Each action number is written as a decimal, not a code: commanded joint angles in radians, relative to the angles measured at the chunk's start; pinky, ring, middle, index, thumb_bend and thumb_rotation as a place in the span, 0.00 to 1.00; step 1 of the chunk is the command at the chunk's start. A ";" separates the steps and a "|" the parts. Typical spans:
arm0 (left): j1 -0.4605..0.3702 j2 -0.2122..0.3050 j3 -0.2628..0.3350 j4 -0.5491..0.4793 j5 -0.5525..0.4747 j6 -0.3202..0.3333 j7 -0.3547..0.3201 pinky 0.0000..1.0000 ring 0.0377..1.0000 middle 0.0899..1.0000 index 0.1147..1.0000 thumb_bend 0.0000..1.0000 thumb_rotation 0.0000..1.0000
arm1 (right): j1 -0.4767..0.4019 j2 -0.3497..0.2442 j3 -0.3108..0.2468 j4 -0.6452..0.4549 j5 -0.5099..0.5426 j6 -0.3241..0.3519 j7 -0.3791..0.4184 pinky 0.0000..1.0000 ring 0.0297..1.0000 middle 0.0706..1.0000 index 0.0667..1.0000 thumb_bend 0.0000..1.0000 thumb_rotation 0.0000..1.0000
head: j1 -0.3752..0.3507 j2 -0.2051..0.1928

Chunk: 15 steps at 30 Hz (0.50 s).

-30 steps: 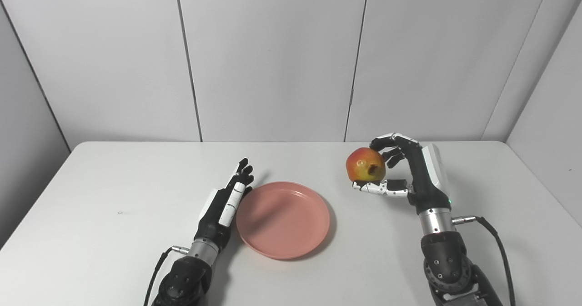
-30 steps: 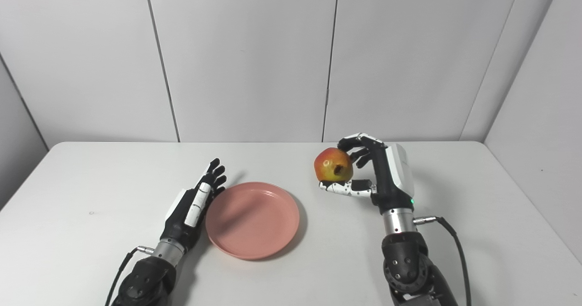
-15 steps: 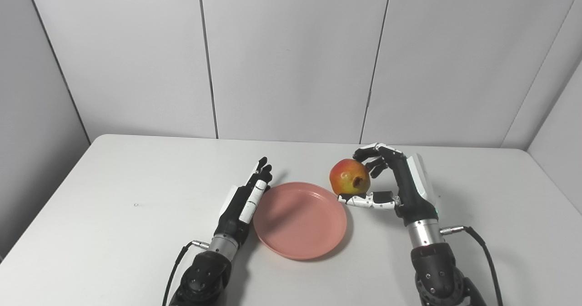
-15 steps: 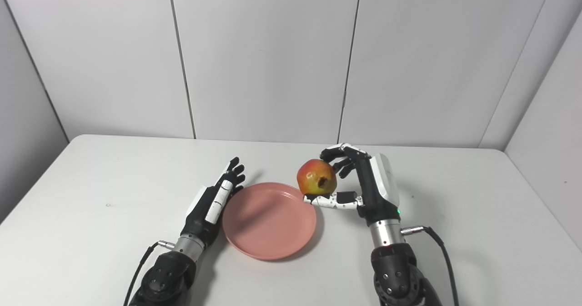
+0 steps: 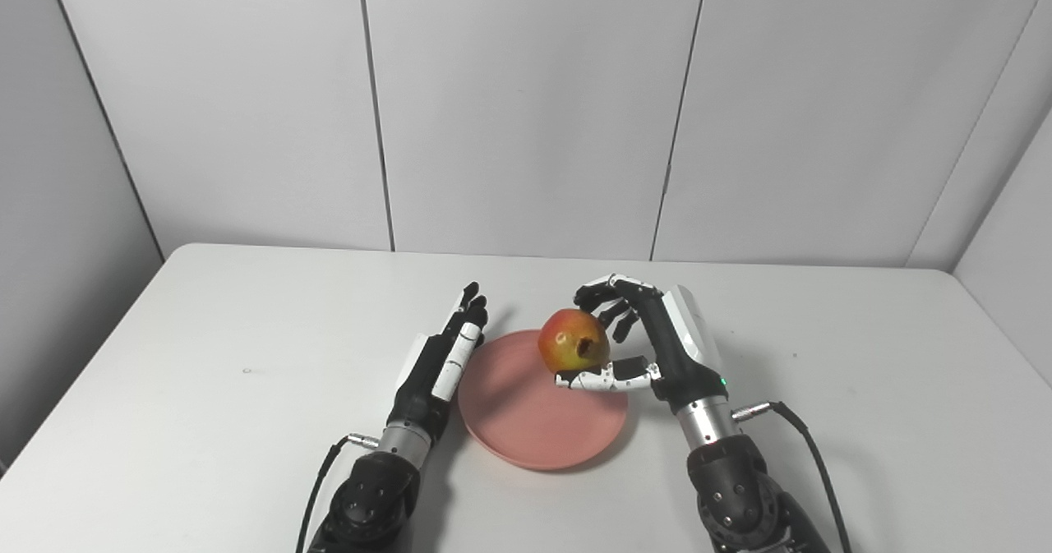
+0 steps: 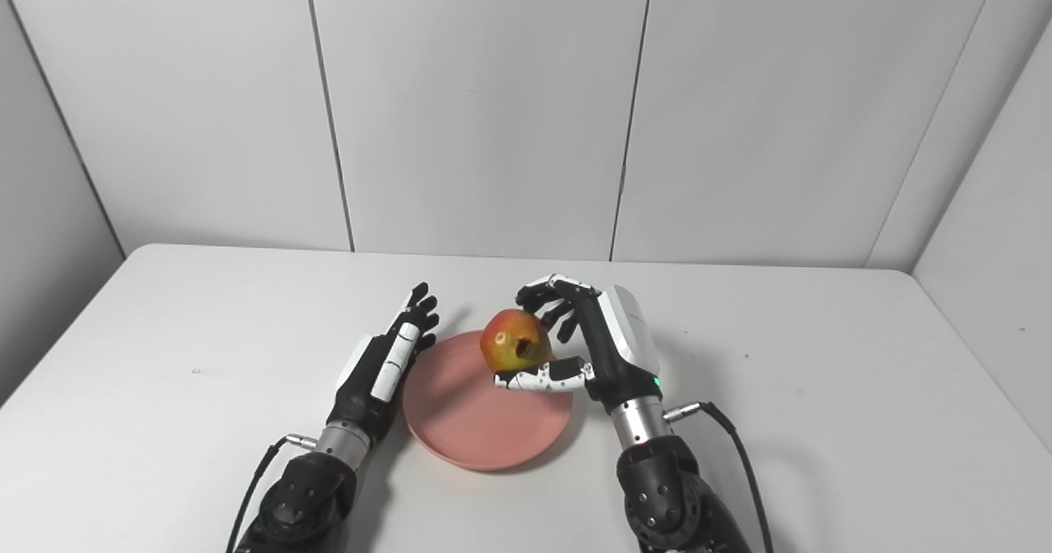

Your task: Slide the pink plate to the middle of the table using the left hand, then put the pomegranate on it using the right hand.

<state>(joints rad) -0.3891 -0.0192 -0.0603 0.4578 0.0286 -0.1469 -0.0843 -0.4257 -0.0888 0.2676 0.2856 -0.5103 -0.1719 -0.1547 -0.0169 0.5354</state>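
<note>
Held the pomegranate (image 5: 574, 349) pinched in the right hand (image 5: 649, 347) over the pink plate (image 5: 526, 421) at lower centre of frame, left hand (image 5: 436, 364) flat and empty at its left rim; best lowered gently before letting go.

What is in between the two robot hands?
The pink plate lies between the left hand and the right hand, with the pomegranate held over it. Both eye views show this.
</note>
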 commanded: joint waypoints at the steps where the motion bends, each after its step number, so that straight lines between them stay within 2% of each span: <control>1: -0.004 -0.005 -0.005 0.020 0.012 -0.032 0.014 0.96 0.98 0.99 1.00 0.64 1.00 | -0.059 0.008 0.005 -0.004 -0.011 -0.046 -0.008 0.37 0.38 0.43 0.51 0.51 0.00 | 0.001 0.002; 15: -0.004 -0.006 0.001 0.014 0.012 -0.039 0.020 0.96 0.97 1.00 1.00 0.64 1.00 | -0.061 -0.007 0.054 0.070 -0.070 -0.056 -0.012 0.37 0.38 0.44 0.51 0.51 0.00 | 0.001 0.010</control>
<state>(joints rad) -0.3930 -0.0195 -0.0590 0.4640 0.0399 -0.1513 -0.0767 -0.4371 -0.0896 0.3202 0.3720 -0.5732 -0.1781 -0.1557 -0.0169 0.5446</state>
